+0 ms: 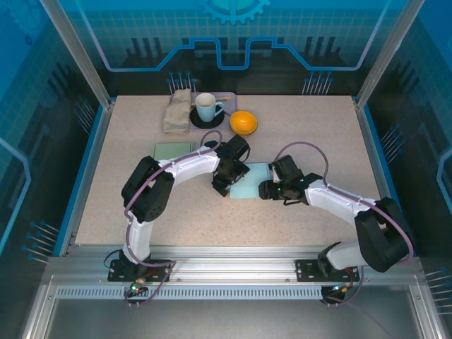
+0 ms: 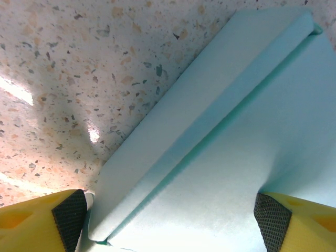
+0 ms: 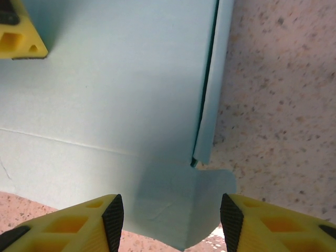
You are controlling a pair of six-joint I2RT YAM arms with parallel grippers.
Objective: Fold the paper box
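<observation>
Teal paper box (image 1: 251,182) flat (flap folded); left pincer (image 2: 170,218), right pincer (image 3: 172,216) agape

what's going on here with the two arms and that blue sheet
Two robot arms are working on a flat light blue paper box in the middle of the table. The left end effector is open, straddling a side flap that is already folded in. The right end effector is open above a small corner tab. Neither looks clamped on the paper.
</observation>
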